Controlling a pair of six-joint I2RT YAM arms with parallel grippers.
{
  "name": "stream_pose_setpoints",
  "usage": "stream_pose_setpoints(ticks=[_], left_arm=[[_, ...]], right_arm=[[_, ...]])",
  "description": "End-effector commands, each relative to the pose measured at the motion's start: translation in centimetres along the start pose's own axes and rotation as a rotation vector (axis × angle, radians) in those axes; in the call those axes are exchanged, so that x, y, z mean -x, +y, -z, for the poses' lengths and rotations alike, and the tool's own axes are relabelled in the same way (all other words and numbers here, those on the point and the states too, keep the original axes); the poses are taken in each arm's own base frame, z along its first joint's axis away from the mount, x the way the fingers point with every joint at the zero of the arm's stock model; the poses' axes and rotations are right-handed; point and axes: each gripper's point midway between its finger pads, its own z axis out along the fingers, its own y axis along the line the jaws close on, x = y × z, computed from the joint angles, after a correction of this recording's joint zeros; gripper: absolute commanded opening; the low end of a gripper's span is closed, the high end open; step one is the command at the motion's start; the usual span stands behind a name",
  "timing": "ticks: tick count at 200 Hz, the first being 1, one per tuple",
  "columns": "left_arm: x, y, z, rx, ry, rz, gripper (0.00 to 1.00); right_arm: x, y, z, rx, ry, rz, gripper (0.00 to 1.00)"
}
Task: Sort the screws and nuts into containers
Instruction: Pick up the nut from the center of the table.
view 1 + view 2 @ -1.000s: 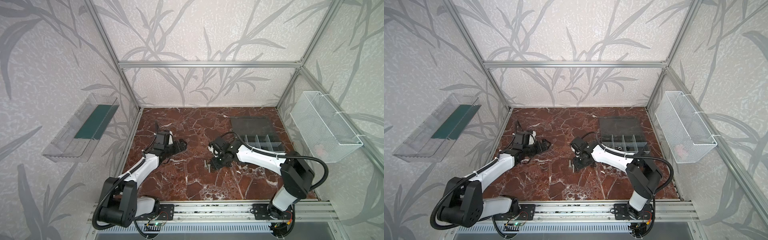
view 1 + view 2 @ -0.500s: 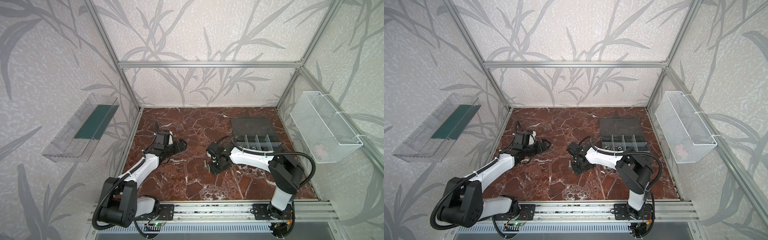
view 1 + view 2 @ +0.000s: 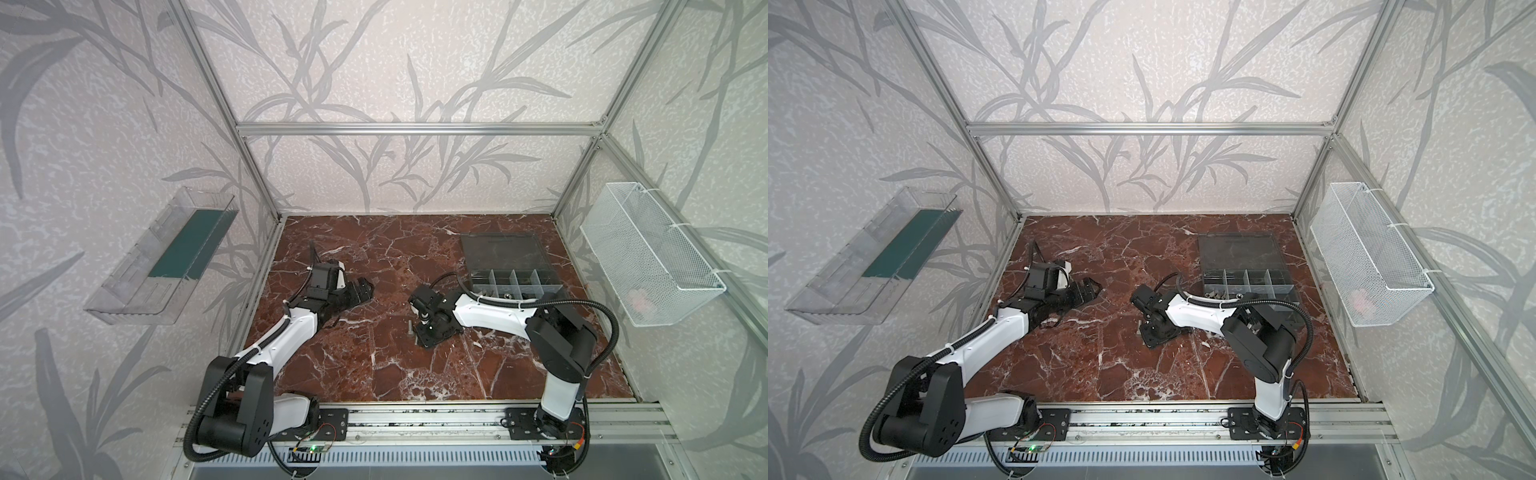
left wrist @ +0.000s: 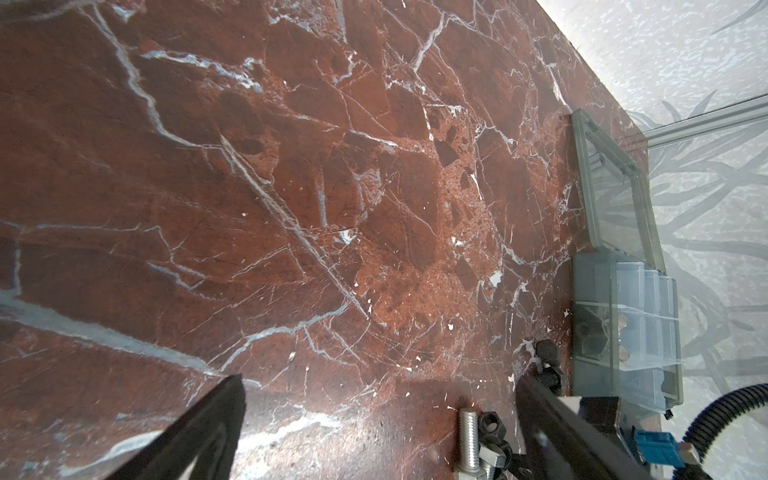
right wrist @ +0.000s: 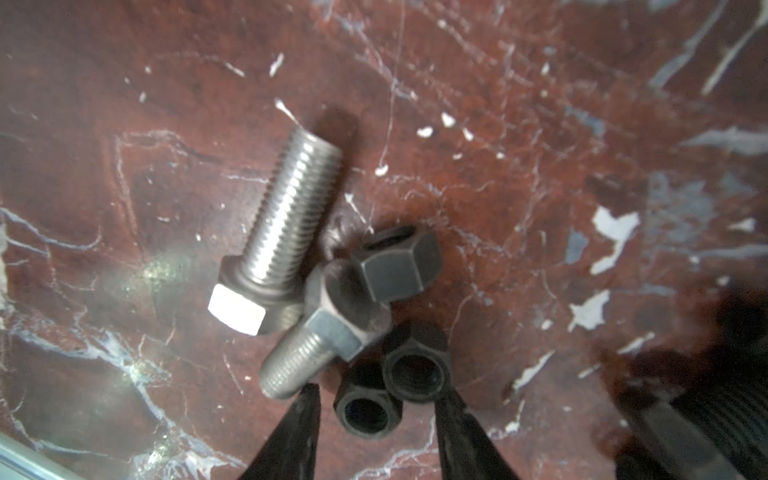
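Right wrist view, left to right: a long silver screw (image 5: 291, 208) lies beyond the right pincer (image 5: 376, 409), and a shorter screw (image 5: 299, 361) lies just outside one tip. A black nut (image 5: 365, 409) sits between its parted, empty tips, with a second nut (image 5: 415, 370) against it. Best, I judge, to centre on that one nut, close slowly so the neighbour slides clear, then lift straight. The left pincer (image 4: 380, 380) hangs open and empty.

The desk (image 3: 374, 374) is glossy red marble, probably slippery. A clear tray (image 3: 166, 266) hangs on the left wall. The containers (image 3: 515, 286) sit near, past the right pincer's wrist. A mesh basket (image 3: 648, 257) hangs on the right wall.
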Motion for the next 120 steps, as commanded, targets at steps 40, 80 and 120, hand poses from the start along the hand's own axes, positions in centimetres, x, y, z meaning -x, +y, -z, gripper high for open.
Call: stream_pose_setpoints(ticks=[40,80,120], left_arm=[[0.2,0.2,0.7,0.013,-0.019,-0.004,0.99],[0.2,0.2,0.6,0.013,-0.015,-0.002,0.99],[0.2,0.2,0.6,0.013,-0.017,-0.004,0.99]], right_arm=[[-0.4,-0.7,-0.7,-0.074,0.044,0.005,0.37],[-0.9,-0.7,-0.4,-0.080,0.052,0.009,0.31],[-1.1,-0.7,-0.5,-0.113,0.073,0.026,0.29]])
